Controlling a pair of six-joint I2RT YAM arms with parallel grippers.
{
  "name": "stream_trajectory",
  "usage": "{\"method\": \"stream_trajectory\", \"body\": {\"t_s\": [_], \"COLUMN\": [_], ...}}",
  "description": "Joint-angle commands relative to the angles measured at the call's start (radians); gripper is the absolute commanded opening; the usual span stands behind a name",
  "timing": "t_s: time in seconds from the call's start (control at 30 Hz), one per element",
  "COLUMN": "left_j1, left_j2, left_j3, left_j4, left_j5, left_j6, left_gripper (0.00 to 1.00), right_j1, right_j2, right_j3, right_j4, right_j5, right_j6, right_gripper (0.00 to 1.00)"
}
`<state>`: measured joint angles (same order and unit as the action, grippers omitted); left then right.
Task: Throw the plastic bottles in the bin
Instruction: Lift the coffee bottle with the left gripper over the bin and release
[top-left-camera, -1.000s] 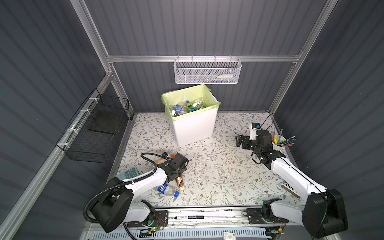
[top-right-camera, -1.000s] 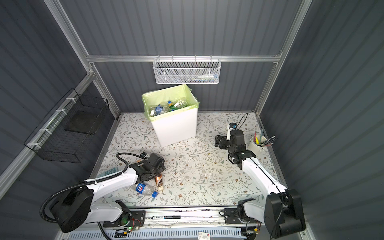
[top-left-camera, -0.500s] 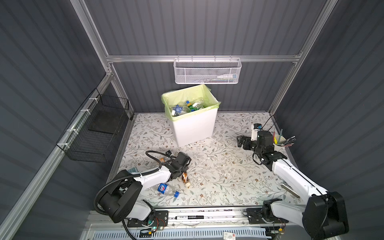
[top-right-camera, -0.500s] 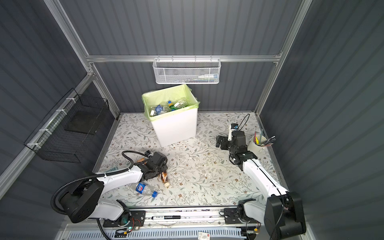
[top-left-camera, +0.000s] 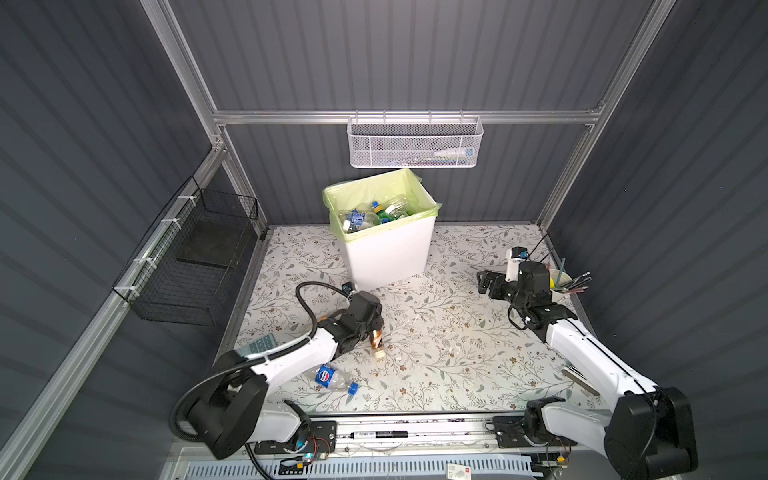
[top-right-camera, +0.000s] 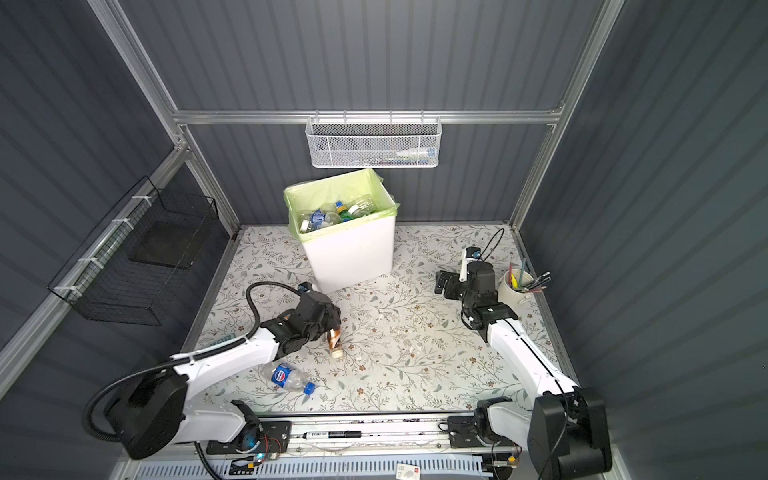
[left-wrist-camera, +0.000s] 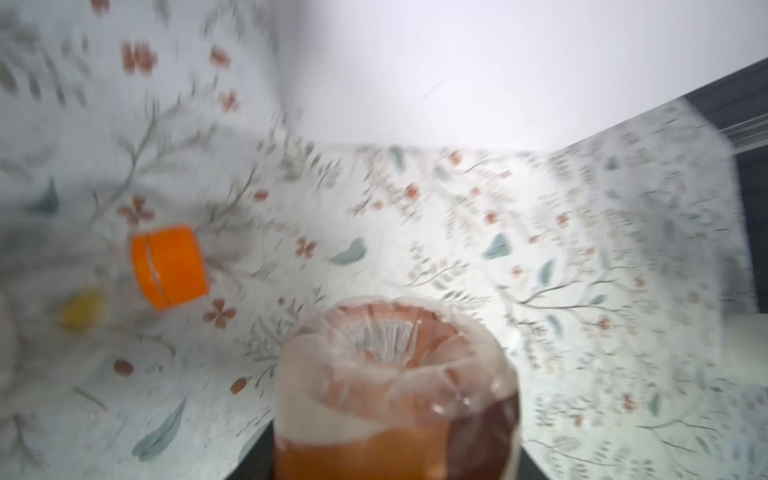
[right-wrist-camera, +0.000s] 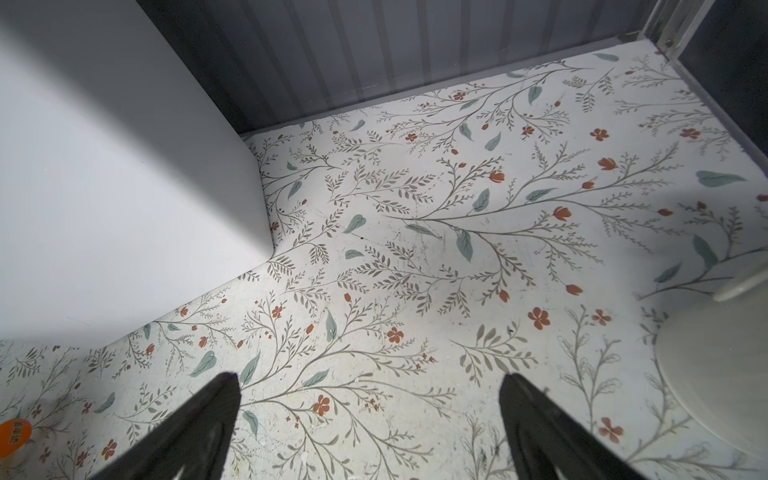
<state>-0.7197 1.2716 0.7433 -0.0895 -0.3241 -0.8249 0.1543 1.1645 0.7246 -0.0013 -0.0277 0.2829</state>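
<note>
My left gripper (top-left-camera: 373, 329) (top-right-camera: 331, 326) is shut on a brown plastic bottle (top-left-camera: 376, 340) (top-right-camera: 333, 338), which hangs cap-down just over the floral table. In the left wrist view the brown bottle's base (left-wrist-camera: 395, 374) fills the space between the jaws. A clear bottle with a blue label and blue cap (top-left-camera: 332, 378) (top-right-camera: 287, 378) lies near the front edge. An orange-capped bottle (left-wrist-camera: 168, 266) lies blurred beside it. The white bin (top-left-camera: 386, 253) (top-right-camera: 353, 249) with its green liner holds several bottles (top-left-camera: 374, 212). My right gripper (top-left-camera: 485, 284) (right-wrist-camera: 370, 382) is open and holds nothing.
A white mesh basket (top-left-camera: 415, 143) hangs on the back rail above the bin. A black wire basket (top-left-camera: 195, 266) hangs on the left wall. A pen cup (top-left-camera: 561, 282) stands by the right gripper. A calculator (top-left-camera: 259, 345) lies under the left arm.
The left gripper has closed on the brown bottle and carried it a little away from the front edge, towards the bin. The right arm has barely shifted.
</note>
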Motion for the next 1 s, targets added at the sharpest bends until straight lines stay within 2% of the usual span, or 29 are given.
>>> {"method": "stream_trajectory", "body": {"t_s": [0.0,0.1,0.2,0.3,0.4,0.47,0.5,0.57,0.63,0.67,0.7,0.73,0.8,0.9,0.97], "left_j1": [-0.003,-0.003,-0.003,-0.004,0.005,0.073,0.142,0.239,0.261,0.261,0.261,0.261,0.261,0.26,0.26], "left_j2": [-0.174,-0.288,-0.333,-0.298,-0.176,-0.043,0.037,0.237,0.44,0.498,0.541,0.55,0.505,0.371,0.309], "left_j3": [0.157,0.259,0.332,0.395,0.466,0.557,0.639,0.871,1.16,1.246,1.319,1.334,1.25,1.026,0.952], "left_j4": [0.03,0.133,0.321,0.47,0.577,0.548,0.464,0.254,-0.029,-0.11,-0.167,-0.176,-0.098,0.086,0.108], "left_j5": [-0.146,-0.219,-0.203,-0.171,-0.174,-0.139,-0.053,0.084,0.184,0.219,0.243,0.238,0.228,0.193,0.179], "left_j6": [0.318,0.574,0.812,0.945,1.023,0.98,0.897,0.731,0.687,0.688,0.679,0.661,0.663,0.667,0.685], "left_gripper": [0.41,0.42,0.42,0.42,0.42,0.46,0.48,0.54,0.61,0.72,0.9,1.0,1.0,1.0,1.0], "right_j1": [-0.01,-0.013,-0.015,-0.015,-0.015,-0.015,-0.016,-0.016,-0.016,-0.016,-0.016,-0.016,-0.016,-0.018,-0.018], "right_j2": [-0.023,-0.028,-0.034,-0.039,-0.072,-0.075,-0.075,-0.072,-0.072,-0.076,-0.083,-0.092,-0.11,-0.12,-0.11], "right_j3": [-0.003,0.003,0.015,0.023,0.026,0.028,0.031,0.043,0.057,0.06,0.057,0.049,0.025,0.003,0.003], "right_j4": [-0.008,-0.008,-0.011,-0.016,-0.016,-0.01,-0.009,-0.017,-0.041,-0.052,-0.061,-0.062,-0.049,-0.037,-0.038], "right_j5": [-0.011,-0.02,-0.021,-0.018,-0.013,-0.017,-0.026,-0.047,-0.063,-0.063,-0.057,-0.047,-0.034,-0.025,-0.024], "right_j6": [0.009,0.012,0.015,0.016,0.019,0.024,0.025,0.027,0.021,0.017,0.012,0.009,0.007,0.005,0.006], "right_gripper": [0.99,0.99,0.99,0.99,0.99,0.99,0.99,0.99,0.99,0.99,0.99,0.99,0.99,0.99,0.99]}}
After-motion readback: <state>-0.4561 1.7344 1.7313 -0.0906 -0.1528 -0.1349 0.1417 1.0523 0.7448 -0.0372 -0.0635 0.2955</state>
